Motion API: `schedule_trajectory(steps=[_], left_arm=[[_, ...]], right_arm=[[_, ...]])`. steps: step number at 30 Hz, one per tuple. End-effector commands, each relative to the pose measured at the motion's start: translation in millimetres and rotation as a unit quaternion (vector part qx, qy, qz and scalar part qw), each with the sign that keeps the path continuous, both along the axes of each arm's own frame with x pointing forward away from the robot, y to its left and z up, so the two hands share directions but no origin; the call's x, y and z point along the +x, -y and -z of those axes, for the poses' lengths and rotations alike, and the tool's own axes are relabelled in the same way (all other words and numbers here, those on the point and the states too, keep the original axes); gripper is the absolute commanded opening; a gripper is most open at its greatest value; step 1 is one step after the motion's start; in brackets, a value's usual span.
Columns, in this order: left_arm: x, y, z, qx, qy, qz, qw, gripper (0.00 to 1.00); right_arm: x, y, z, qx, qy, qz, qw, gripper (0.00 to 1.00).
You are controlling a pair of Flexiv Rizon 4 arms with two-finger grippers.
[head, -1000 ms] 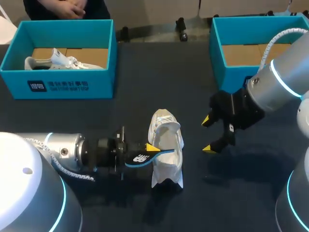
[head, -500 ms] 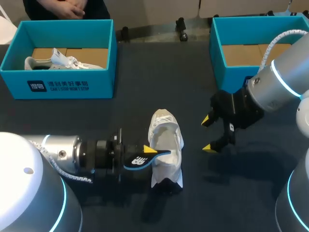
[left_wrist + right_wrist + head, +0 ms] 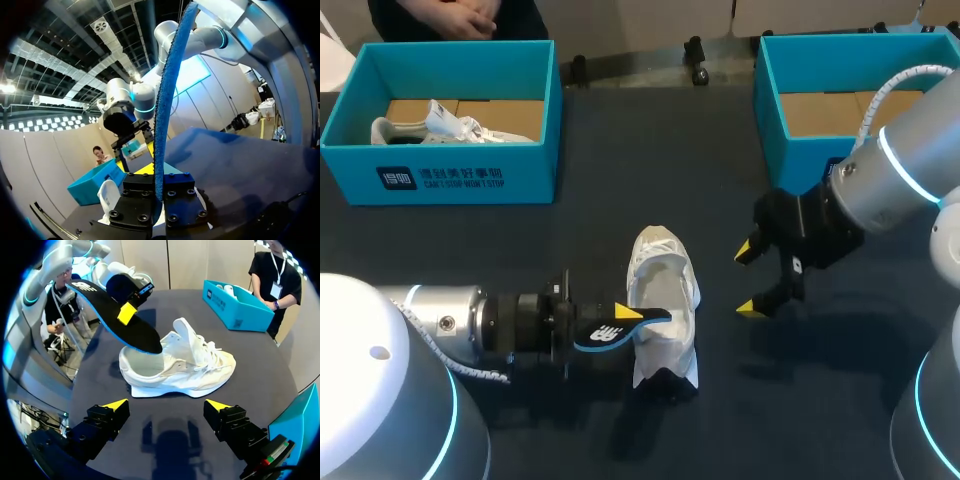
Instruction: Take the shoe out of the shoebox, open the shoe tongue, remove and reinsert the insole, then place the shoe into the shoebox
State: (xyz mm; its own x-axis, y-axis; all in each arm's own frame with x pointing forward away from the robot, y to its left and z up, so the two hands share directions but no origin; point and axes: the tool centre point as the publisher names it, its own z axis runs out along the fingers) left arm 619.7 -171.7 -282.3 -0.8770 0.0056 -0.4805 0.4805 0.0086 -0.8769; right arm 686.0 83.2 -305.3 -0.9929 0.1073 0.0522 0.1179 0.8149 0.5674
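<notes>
1. The white shoe (image 3: 663,300) stands on its sole at mid-table, outside both boxes, with its tongue raised.
2. The left gripper (image 3: 626,314) is clamped on the black-and-blue insole (image 3: 610,330), whose free end sits over the shoe's opening.
3. The right gripper (image 3: 750,278) hangs just right of the shoe, fingers spread, holding nothing.
4. The far-left shoebox (image 3: 440,178) holds a second white shoe (image 3: 450,125); the far-right shoebox (image 3: 790,150) stands well apart from it.
</notes>
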Motion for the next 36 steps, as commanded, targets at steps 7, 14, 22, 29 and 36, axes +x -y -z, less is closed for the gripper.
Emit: schedule_trajectory(steps=[7, 14, 22, 29, 36], left_arm=[[-4.5, 2.3, -9.3, -0.011, -0.012, 0.000, 1.000, 0.00], [-7.0, 9.5, -14.8, -0.022, -0.028, 0.003, 0.999, 0.00], [-10.7, 19.6, -16.3, -0.024, -0.022, 0.005, 0.999, 0.00], [-15.0, 26.0, -18.2, -0.021, -0.018, 0.003, 1.000, 0.00], [-10.2, 29.4, -15.4, -0.018, -0.014, -0.009, 1.000, 0.00]], right_arm=[[-3.7, 1.8, -3.5, 0.000, 0.017, 0.012, 1.000, 1.00], [-5.6, 3.6, -4.1, -0.002, 0.040, 0.001, 0.999, 1.00], [-8.0, 10.1, -5.4, -0.004, 0.047, -0.002, 0.999, 1.00], [-10.5, 14.4, -4.6, -0.002, 0.056, -0.004, 0.998, 1.00], [-10.7, 15.0, -3.1, 0.005, 0.057, -0.010, 0.998, 1.00]])
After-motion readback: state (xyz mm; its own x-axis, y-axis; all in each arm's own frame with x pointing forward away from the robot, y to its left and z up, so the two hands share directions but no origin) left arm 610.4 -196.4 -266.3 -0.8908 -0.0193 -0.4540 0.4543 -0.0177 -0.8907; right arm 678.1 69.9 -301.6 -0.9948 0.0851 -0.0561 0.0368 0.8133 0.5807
